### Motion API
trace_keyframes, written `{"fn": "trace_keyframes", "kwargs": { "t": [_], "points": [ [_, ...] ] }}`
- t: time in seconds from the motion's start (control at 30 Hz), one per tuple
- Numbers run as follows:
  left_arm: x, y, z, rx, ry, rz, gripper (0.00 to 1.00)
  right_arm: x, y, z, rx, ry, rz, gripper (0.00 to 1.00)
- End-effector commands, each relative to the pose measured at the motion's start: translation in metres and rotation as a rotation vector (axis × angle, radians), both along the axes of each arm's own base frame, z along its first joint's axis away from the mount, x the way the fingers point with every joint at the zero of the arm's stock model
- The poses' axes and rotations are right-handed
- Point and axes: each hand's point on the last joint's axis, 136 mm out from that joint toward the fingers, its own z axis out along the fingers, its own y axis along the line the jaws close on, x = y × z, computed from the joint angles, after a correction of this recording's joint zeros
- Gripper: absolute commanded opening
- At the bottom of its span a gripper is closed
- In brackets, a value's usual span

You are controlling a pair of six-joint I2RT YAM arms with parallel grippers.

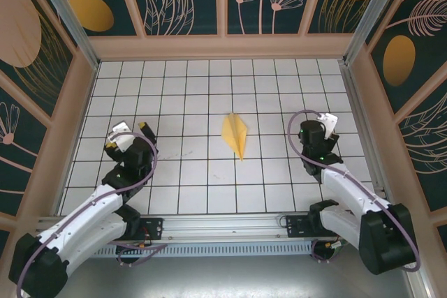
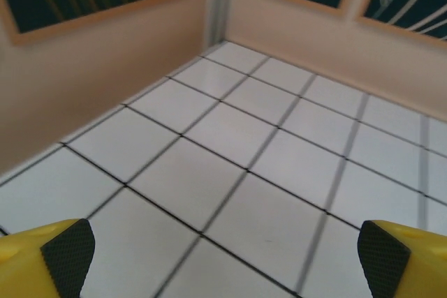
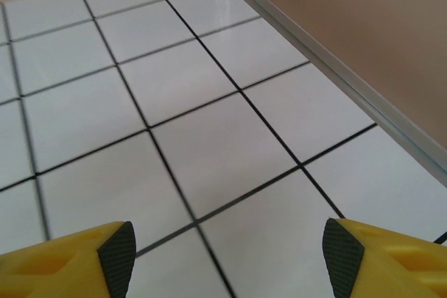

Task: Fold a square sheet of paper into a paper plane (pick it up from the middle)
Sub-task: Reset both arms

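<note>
The paper plane (image 1: 235,134), a narrow yellow-orange dart with a centre ridge, lies flat on the white grid table (image 1: 209,88) near its middle, its point towards the near edge. The square sheet of paper is folded into this dart. My left gripper (image 1: 136,129) hovers over the tiles well left of the plane. In the left wrist view the left gripper (image 2: 223,259) is open with bare tiles between its pads. My right gripper (image 1: 316,125) sits well right of the plane. It is likewise open over bare tiles in the right wrist view (image 3: 227,259).
Beige walls (image 1: 223,47) with dark floral panels enclose the table on three sides. A metal rail (image 3: 335,75) runs along the right edge, close to my right gripper. The left wall (image 2: 84,82) stands near my left gripper.
</note>
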Motion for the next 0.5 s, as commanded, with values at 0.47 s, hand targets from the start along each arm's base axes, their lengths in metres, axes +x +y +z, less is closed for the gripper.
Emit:
{"fn": "trace_keyframes", "kwargs": {
  "t": [0.47],
  "points": [
    [0.037,0.009,-0.007,0.234,-0.078,-0.054,0.99,0.063,0.016,0.018,-0.018,-0.353,0.33,0.72]
  ]
}}
